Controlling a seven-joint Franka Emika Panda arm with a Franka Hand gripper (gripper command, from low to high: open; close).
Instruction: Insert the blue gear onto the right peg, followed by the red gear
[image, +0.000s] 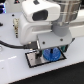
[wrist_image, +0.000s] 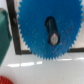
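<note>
The blue gear (wrist_image: 42, 27) fills most of the wrist view, and a grey pin tip (wrist_image: 52, 38) shows through its dark central hole. In the exterior view the blue gear (image: 49, 54) hangs between the fingers of my gripper (image: 50, 52), just over the black-bordered white plate (image: 34, 61). The gripper looks shut on the gear; the wrist view does not show its fingers. I cannot tell which peg lies under the gear. Part of the red gear (wrist_image: 4, 80) peeks in at a corner of the wrist view, off the plate.
A teal-green object (wrist_image: 3, 35) sits beside the plate's black border (wrist_image: 16, 47) in the wrist view. The arm's white body (image: 42, 17) hides much of the table behind the plate. A dark cable (image: 10, 44) runs along the exterior view's left.
</note>
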